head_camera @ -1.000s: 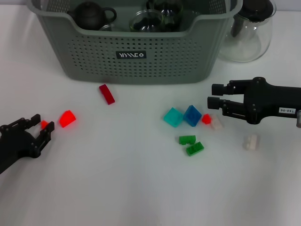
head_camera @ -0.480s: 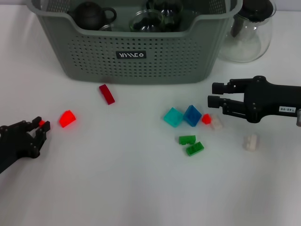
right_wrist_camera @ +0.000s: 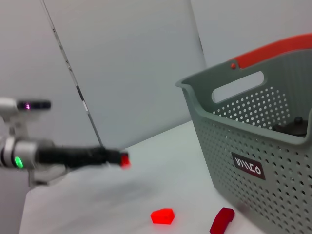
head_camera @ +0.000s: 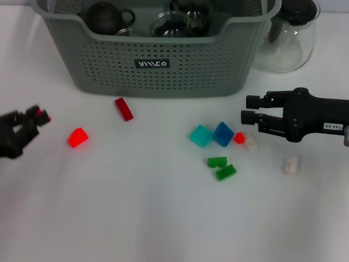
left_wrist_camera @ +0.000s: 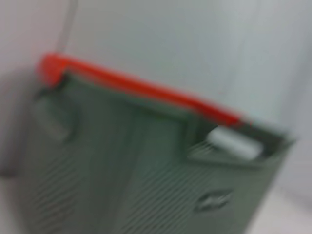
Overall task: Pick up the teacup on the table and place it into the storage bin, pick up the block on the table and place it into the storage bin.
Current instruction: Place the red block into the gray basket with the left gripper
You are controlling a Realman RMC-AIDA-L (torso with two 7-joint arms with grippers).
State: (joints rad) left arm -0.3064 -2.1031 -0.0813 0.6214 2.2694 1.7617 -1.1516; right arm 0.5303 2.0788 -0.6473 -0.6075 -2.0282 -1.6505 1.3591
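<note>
Left gripper raised near the desk's left edge, pinching a small red block between closed fingers.
Perforated grey-green plastic storage bin sitting at the desk's back edge, holding a dark rounded teapot and glassware. Glossy red wedge, dark red bar, teal, blue and green studded bricks lying loose on the smooth white desk. Right gripper hovering empty, fingers parted, beside the blue brick.

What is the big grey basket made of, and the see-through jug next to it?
The storage bin looks like matte moulded plastic: its walls are dotted with punched holes. The jug looks like clear glass, shiny and see-through, with a black lid, probably plastic.
</note>
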